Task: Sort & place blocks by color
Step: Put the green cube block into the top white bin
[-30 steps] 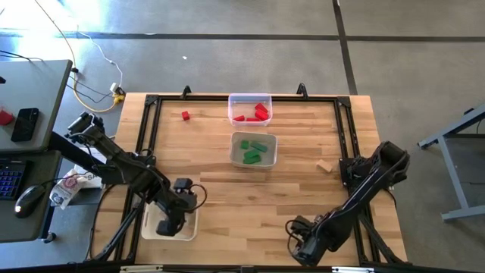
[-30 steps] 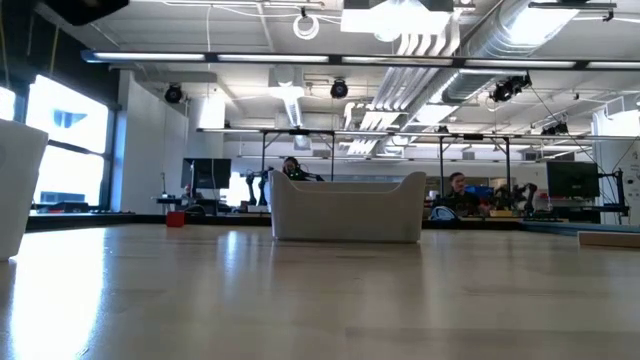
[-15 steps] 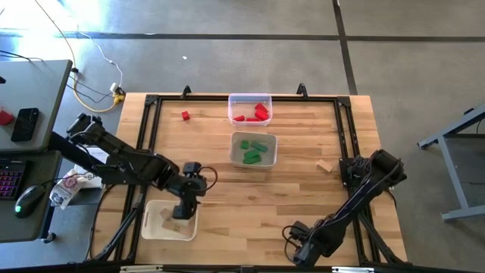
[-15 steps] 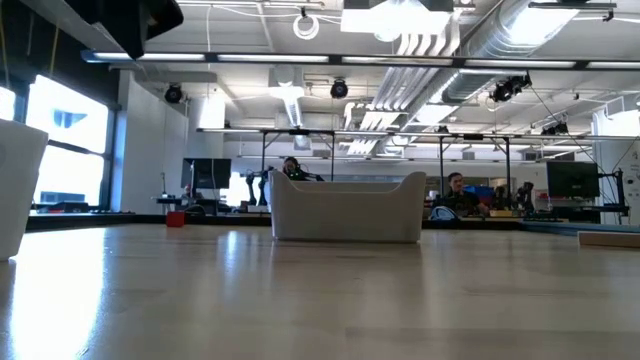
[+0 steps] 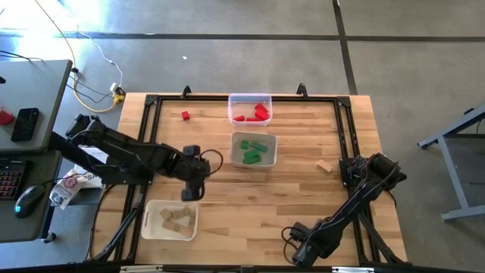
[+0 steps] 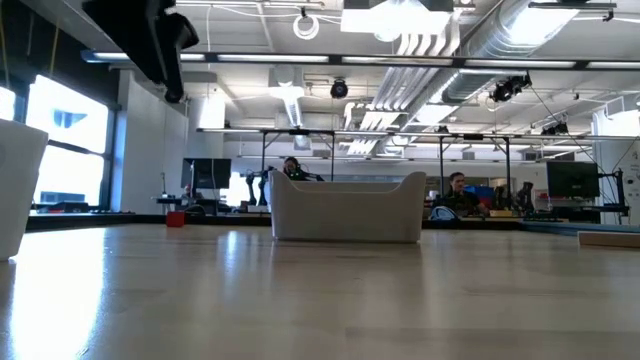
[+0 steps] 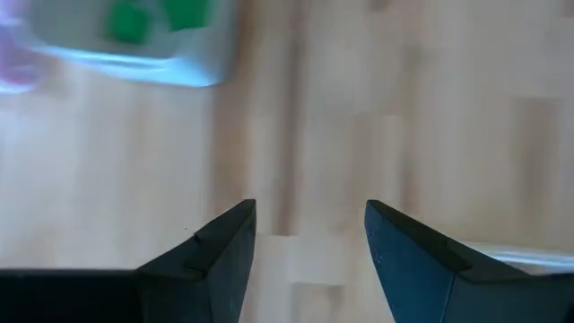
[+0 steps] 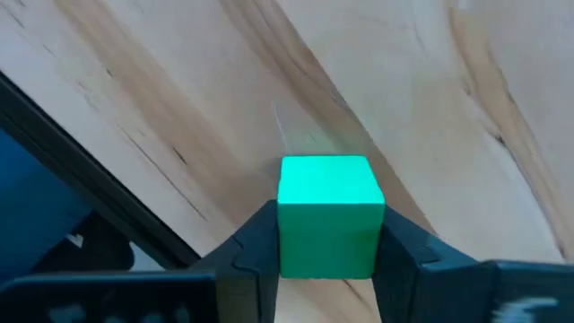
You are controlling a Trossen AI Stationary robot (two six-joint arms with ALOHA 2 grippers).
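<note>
A green cube block (image 8: 327, 211) sits between the fingers of my right gripper (image 8: 327, 247), which is low at the table's near edge (image 5: 301, 249) and shut on it; the gripper hides the cube in the high view. My left gripper (image 5: 189, 189) hangs open over bare wood between the white tray (image 5: 150, 227) and the green blocks' tray (image 5: 233, 155); nothing is between its fingers (image 7: 309, 233). A red block (image 5: 185, 115) lies on the table at the far left, and a wood block (image 5: 325, 166) lies at the right. My right gripper pinches the green cube by two opposite side faces (image 8: 289, 242) between its two fingers. The cube's top face and far edge stand out past the fingertips. The fingers slant down toward the tabletop; whether the cube rests on the wood or is lifted, I cannot tell.
A clear tray (image 5: 231, 102) with red blocks stands at the far edge, with the tray of green blocks just in front of it. The white tray at the near left holds wood blocks (image 5: 176, 219). A black frame (image 5: 148, 114) runs around the table.
My left gripper has moved from over the white tray and gone toward the table's far and right side, stopping over bare wood; wood blocks lie uncovered in the tray. My right arm has sunk a little toward the near edge.
</note>
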